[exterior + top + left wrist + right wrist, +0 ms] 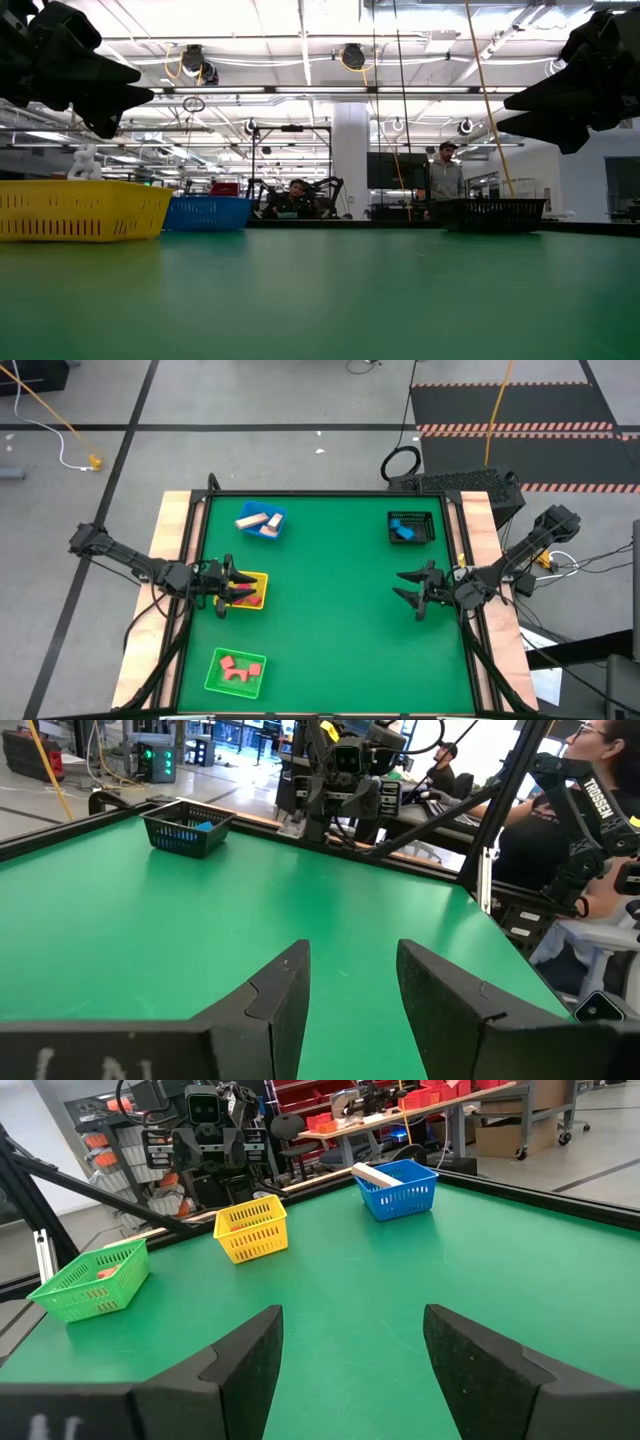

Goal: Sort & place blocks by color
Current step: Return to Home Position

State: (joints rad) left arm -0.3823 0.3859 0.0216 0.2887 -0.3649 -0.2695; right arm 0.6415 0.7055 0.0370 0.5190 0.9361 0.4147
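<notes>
My left gripper (236,590) hovers open above the yellow tray (256,591) at the table's left side; red blocks (250,598) lie in that tray. Tan wood bars (256,520) rest in the blue tray (273,524) at the far left, one sticking out over its rim (375,1175). Pink blocks (238,668) lie in the green tray (236,671) near the left front. A blue block (404,532) sits in the black mesh basket (411,527) at the far right. My right gripper (412,596) is open above bare table at the right side.
The wide middle of the green table (330,610) lies between the two arms. Wooden side rails (170,540) border the table. People (443,180) stand and sit beyond the far edge in the room behind.
</notes>
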